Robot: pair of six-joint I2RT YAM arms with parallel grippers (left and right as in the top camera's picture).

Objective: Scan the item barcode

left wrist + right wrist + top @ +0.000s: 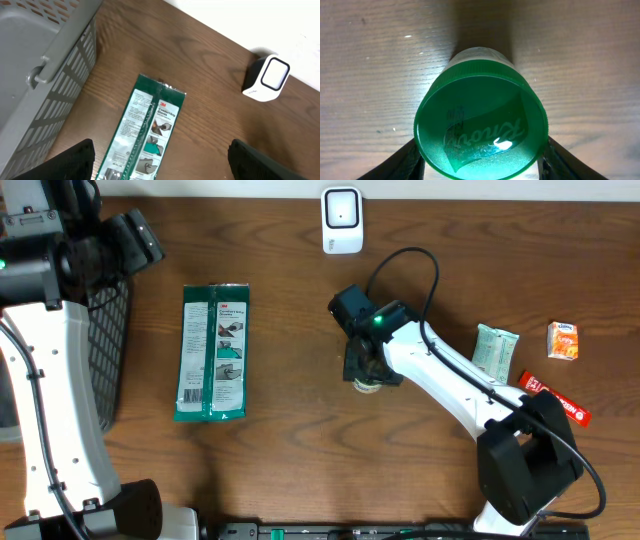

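Left tool (161, 150) idle, jaws apart (over a green packet (212, 352)). Scanner (342, 220) unused at the far edge of the surface (290, 480). Green-lidded jar (480, 125) stands mid-surface, right tool (482, 147) straddling it; clamped or not, cannot tell. Scanning outstanding.

- Overhead: even, fairly bright light from above; soft, short shadows on the table (290, 450); sharp throughout.
- Left wrist: crisp centre; the left fingers (75, 162) are dark, soft-edged shapes at the bottom corners.
- Right wrist: the green lid (480, 125) carries 1 small white glare spot; a dark shadow lies beyond it; wood grain slightly blurred.
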